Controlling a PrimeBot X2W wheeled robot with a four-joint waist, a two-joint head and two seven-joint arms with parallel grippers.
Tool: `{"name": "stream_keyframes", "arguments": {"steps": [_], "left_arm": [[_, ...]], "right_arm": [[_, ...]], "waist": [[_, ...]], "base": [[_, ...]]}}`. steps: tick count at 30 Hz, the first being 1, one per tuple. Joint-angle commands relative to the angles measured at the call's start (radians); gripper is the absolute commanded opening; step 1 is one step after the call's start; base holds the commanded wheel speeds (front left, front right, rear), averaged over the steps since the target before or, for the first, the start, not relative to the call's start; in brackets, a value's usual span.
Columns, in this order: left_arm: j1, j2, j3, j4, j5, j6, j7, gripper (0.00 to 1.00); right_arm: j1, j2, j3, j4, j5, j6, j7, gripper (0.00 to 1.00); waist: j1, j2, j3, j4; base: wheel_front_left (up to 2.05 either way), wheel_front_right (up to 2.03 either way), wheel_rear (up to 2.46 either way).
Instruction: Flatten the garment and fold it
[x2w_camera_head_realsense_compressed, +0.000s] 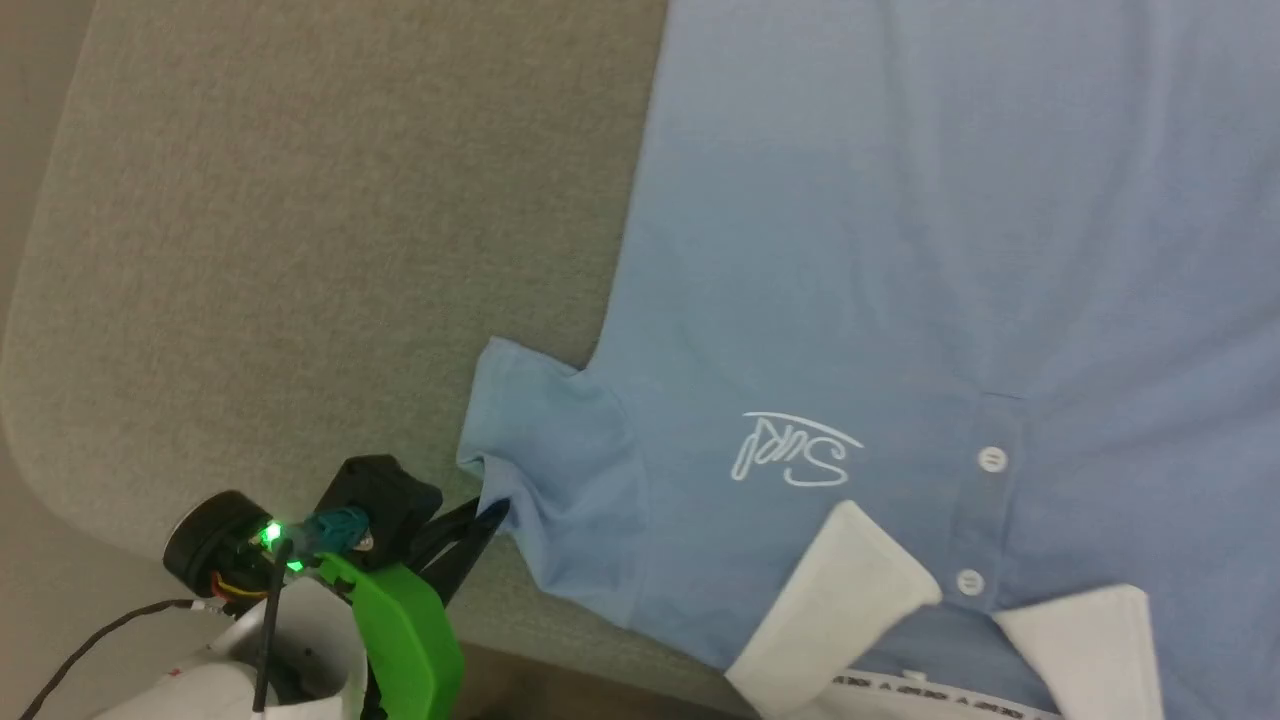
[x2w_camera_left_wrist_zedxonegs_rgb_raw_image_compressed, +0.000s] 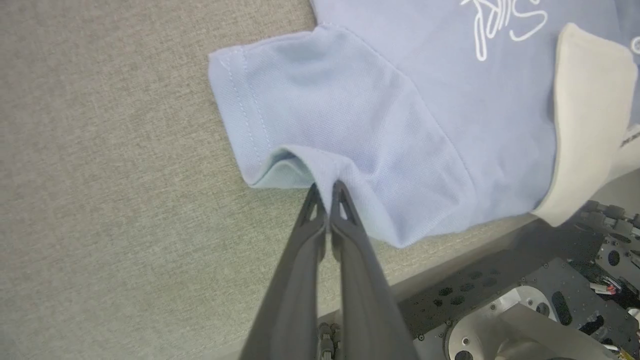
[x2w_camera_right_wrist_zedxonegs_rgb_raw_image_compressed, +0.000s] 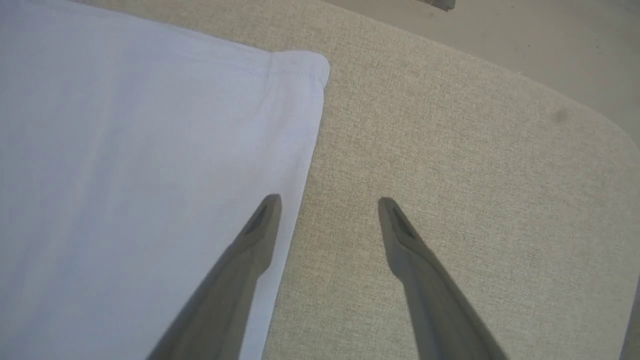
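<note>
The garment (x2w_camera_head_realsense_compressed: 900, 250) lies spread face up on the table (x2w_camera_head_realsense_compressed: 300, 250), with its collar (x2w_camera_head_realsense_compressed: 850, 600) at the near edge. The left gripper (x2w_camera_left_wrist_zedxonegs_rgb_raw_image_compressed: 327, 187) has its jaws clenched on the edge of the sleeve (x2w_camera_left_wrist_zedxonegs_rgb_raw_image_compressed: 325, 115). The right gripper (x2w_camera_right_wrist_zedxonegs_rgb_raw_image_compressed: 327, 200) hangs with jaws released at a stitched corner of the garment, one finger over fabric, the other over the table.

The garment (x2w_camera_head_realsense_compressed: 900, 250) is light blue (white collar (x2w_camera_head_realsense_compressed: 850, 600), buttons (x2w_camera_head_realsense_compressed: 992, 459), script logo (x2w_camera_head_realsense_compressed: 795, 450)) on a grey-beige surface (x2w_camera_head_realsense_compressed: 300, 250).
</note>
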Motion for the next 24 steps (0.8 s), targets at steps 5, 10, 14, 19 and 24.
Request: {"name": "stream_keyframes", "arguments": {"steps": [5,10,14,19,24], "left_arm": [[-0.024,-0.026,0.005,-0.019,0.022,0.015,-0.019,0.0],[-0.021,-0.031,0.003,-0.023,0.031,0.018,-0.031,0.0],[-0.021,-0.053,-0.008,-0.013,0.044,0.02,-0.04,0.0],[-0.021,-0.069,-0.016,0.008,0.049,0.021,-0.045,0.0],[-0.026,-0.068,-0.009,0.015,0.043,0.026,-0.044,0.0]], "right_arm": [[-0.12,-0.023,0.021,0.076,-0.067,-0.002,0.033,1.0],[-0.172,-0.04,0.044,0.115,-0.092,-0.002,0.041,1.0],[-0.174,-0.055,0.087,0.131,-0.113,-0.002,0.035,1.0],[-0.141,-0.065,0.116,0.157,-0.102,-0.002,0.025,0.44],[-0.125,-0.094,0.135,0.16,-0.081,-0.002,0.005,0.0]], "waist": [[-0.0001,0.0,0.141,0.137],[-0.0001,0.0,0.159,0.157],[-0.0001,0.0,0.166,0.162],[-0.0001,0.0,0.167,0.162],[-0.0001,0.0,0.156,0.153]], "base": [[0.0,0.0,0.0],[0.0,0.0,0.0],[0.0,0.0,0.0],[0.0,0.0,0.0],[0.0,0.0,0.0]]}}
